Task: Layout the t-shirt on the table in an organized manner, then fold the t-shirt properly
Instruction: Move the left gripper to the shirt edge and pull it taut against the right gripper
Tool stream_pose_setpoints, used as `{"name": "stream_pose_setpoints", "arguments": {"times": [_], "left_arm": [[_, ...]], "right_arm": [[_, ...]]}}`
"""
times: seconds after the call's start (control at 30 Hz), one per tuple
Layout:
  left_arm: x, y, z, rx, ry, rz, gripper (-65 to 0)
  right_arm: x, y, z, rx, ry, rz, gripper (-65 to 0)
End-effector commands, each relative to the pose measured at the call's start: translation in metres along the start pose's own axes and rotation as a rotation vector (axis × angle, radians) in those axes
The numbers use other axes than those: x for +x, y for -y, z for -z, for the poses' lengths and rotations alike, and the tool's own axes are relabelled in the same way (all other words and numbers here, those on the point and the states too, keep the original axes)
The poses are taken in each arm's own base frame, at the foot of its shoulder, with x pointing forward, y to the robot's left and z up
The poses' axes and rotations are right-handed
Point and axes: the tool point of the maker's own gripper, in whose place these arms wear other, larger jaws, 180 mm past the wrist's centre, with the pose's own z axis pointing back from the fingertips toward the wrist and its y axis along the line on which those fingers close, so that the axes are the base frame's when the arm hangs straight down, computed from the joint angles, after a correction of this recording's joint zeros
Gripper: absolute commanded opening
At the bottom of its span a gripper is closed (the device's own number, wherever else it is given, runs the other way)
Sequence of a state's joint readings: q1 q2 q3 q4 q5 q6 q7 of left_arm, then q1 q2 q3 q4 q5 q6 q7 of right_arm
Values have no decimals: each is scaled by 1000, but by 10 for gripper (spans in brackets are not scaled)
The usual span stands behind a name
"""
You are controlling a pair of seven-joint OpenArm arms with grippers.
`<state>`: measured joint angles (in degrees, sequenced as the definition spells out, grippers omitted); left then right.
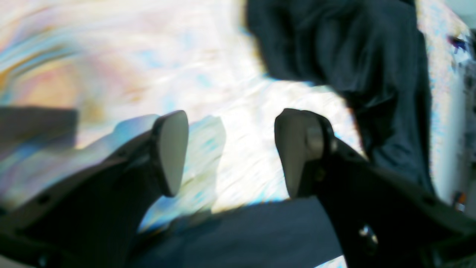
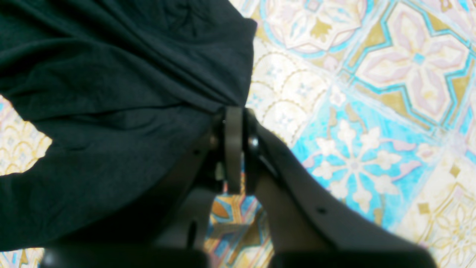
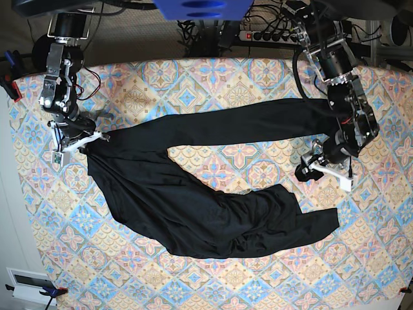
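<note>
A: Where does the t-shirt (image 3: 193, 194) lie?

B: On the table (image 3: 213, 77), spread but twisted. One long band of black cloth runs along the far side from the base view's left toward its right, and a wider, bunched mass sags toward the near edge, with a patch of patterned cloth showing between the two.

A: And the right gripper (image 3: 97, 137)?

B: At the base view's left, down at the shirt's corner. In the right wrist view its fingers (image 2: 233, 149) are pressed together, and the black fabric gathers into folds right at their tips, so the right gripper (image 2: 238, 111) has the shirt's edge pinched.

A: The left gripper (image 3: 308, 166)?

B: On the other side, just beside the end of the far band. In the left wrist view, which is badly blurred, the left gripper (image 1: 230, 149) has its pads (image 1: 173, 149) standing wide apart with only bright tablecloth between them. It holds nothing. Dark shirt fabric (image 1: 353, 56) lies beyond it and more along the bottom of that view
</note>
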<state>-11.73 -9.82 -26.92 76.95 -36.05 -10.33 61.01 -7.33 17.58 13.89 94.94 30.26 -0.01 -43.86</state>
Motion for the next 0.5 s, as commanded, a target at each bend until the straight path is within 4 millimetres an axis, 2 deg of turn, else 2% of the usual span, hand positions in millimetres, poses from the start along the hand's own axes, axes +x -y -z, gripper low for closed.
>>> {"name": "stream_pose_setpoints", "arguments": {"times": [0.0,0.2,0.37,0.47], "left_arm": [[17,10,3,-22,44,11,-262],[10,38,44,-70,25,-2,-262],[5,53,70,-82,29,11,-262],[0,56,85,-79,19,-9,-262]], "right_arm": [[18,1,-3,2,44,-19,-650],[19,-2,-4,8,42,-25,-650],[18,-3,-4,10,39,-26,-650],[18,-3,-4,10,39,-26,-650]]}}
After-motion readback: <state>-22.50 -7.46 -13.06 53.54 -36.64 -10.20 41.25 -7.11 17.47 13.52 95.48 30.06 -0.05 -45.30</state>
